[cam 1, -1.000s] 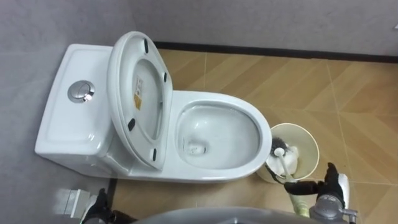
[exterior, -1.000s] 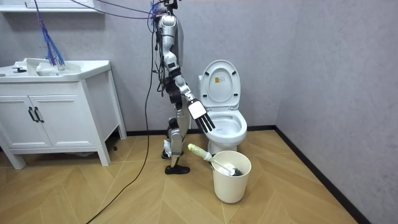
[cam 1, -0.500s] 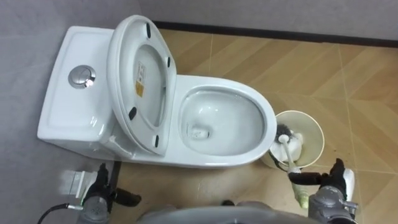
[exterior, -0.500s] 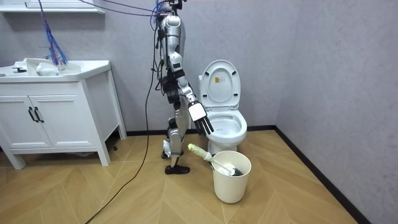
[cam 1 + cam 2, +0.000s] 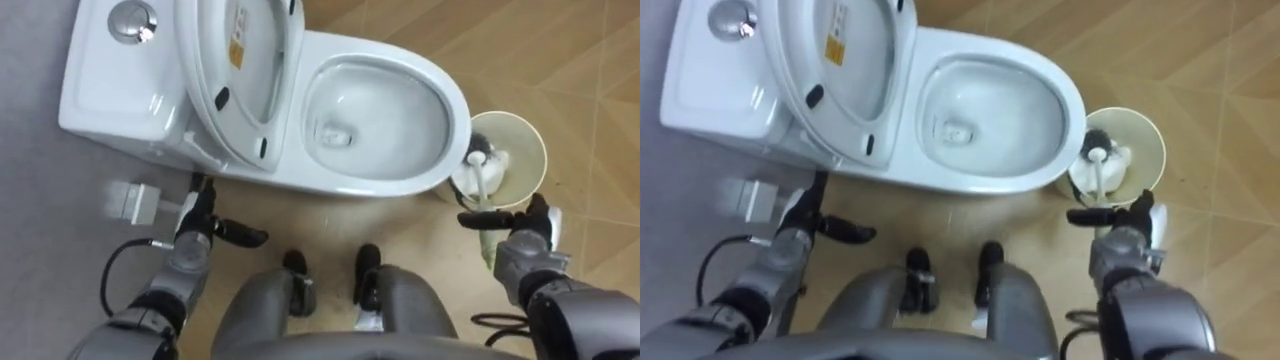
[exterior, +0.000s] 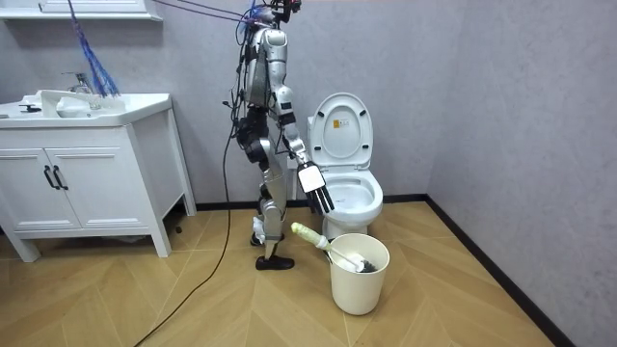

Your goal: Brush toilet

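The right hand's (image 5: 525, 240) dark fingers (image 5: 480, 217) are held out straight and close together, holding nothing. In the left eye view the thumb points across toward the robot's left, just over the pale green grip end of the toilet brush (image 5: 484, 185). In the room view that hand hangs with its fingers pointing down, a little above the brush and clear of it.

The brush stands head-down in a cream bucket (image 5: 528, 135), its shaft leaning over the rim and its handle sticking out toward the room view's left. The bucket sits on the wooden floor just beside the front of the toilet (image 5: 455, 95), whose seat and lid (image 5: 225, 90) are tipped up against the tank.

The left hand (image 5: 198, 222) is low at the robot's other side, near the base of the toilet. Its fingers (image 5: 240, 236) are also straight and empty.

The robot stands upright, side-on to the bowl, with a white sink cabinet (image 6: 87, 178) well off behind it.
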Robot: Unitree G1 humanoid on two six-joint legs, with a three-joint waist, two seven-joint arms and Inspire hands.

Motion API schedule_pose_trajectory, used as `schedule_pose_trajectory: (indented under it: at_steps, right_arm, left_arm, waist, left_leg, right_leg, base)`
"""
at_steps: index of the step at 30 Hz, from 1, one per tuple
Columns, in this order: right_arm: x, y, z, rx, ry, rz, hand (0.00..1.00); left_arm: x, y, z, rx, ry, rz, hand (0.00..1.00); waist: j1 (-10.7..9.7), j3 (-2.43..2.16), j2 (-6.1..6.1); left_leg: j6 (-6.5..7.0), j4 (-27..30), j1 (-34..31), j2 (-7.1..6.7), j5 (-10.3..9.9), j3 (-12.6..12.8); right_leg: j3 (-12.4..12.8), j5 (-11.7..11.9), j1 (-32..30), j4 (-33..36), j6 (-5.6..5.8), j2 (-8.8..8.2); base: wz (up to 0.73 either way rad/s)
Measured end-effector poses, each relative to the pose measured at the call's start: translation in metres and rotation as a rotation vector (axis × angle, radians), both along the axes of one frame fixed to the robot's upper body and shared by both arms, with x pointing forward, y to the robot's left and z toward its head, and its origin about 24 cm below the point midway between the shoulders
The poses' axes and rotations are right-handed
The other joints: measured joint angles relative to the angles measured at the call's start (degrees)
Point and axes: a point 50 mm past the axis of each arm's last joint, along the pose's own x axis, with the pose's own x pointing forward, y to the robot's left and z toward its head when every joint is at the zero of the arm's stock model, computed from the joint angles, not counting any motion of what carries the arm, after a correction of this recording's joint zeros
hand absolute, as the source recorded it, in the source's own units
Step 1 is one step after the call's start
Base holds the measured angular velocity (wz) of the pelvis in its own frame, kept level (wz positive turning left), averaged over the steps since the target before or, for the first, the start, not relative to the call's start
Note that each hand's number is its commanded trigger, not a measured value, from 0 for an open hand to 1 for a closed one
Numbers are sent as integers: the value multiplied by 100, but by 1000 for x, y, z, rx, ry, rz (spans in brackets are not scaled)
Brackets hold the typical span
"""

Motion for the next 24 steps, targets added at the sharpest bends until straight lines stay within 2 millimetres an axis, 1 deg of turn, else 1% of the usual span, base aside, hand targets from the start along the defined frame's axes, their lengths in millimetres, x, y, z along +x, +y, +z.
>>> schedule_pose_trajectory:
  at_steps: [3, 4, 6, 11, 16, 18, 20, 21, 24]
  right_arm:
    - [10, -17, 13, -46, -31, -14, 0]
    - [11, -20, 15, -54, -30, -19, 0]
    - [13, -29, 21, -82, -36, -47, 0]
    - [22, -29, 27, -89, -46, -45, 0]
    - [24, -28, 27, -71, -54, -56, 0]
    - [23, -28, 27, -59, -57, -74, 0]
    - [21, -31, 27, -52, -60, -92, 0]
    - [21, -32, 28, -45, -65, -105, 0]
    - [22, -34, 30, -30, -83, -133, 0]
  left_arm:
    - [13, -4, 10, -12, -54, -10, 0]
    - [15, -5, 11, -13, -62, -14, 0]
    - [20, -9, 15, -16, -80, -34, 0]
    - [31, -16, 24, -19, -128, -66, 0]
    - [42, -19, 34, -13, -171, -98, 0]
    - [45, -21, 36, -11, -181, -108, 0]
    - [48, -25, 38, -10, -189, -128, 0]
    - [48, -26, 39, -11, -192, -135, 0]
    - [50, -28, 41, -12, -204, -145, 0]
  waist:
    - [78, 19, -30]
    - [93, 23, -33]
    - [127, 30, -44]
    - [138, 37, -51]
    - [134, 44, -40]
    - [128, 46, -20]
    - [118, 56, 2]
    - [116, 53, 10]
    - [125, 53, 35]
  left_leg:
    - [54, 394, -665, -24, 9, -11]
    - [63, 439, -756, -34, 16, -12]
    - [89, 565, -1042, -87, 39, -28]
    - [111, 933, -1651, -92, 31, -35]
    - [114, 1163, -2084, -99, 19, -23]
    - [113, 1286, -2254, -111, -4, -45]
    - [101, 1437, -2443, -168, -34, -77]
    - [99, 1510, -2518, -186, -55, -82]
    - [102, 1684, -2685, -200, -109, -75]
  right_leg:
    - [-68, -19, -636, 363, -13, -104]
    - [-65, -19, -725, 411, -12, -114]
    - [-74, -20, -1022, 600, -10, -189]
    - [-40, -28, -1601, 919, -5, -199]
    - [-3, -53, -2052, 1163, -27, -224]
    - [-16, -96, -2210, 1290, -41, -251]
    - [-27, -172, -2411, 1504, -49, -307]
    - [-30, -219, -2495, 1611, -50, -340]
    - [-21, -309, -2670, 1825, -59, -381]
  base:
    - [11]
    - [9]
    - [12]
    - [1]
    - [1]
    - [8]
    - [12]
    - [12]
    - [8]
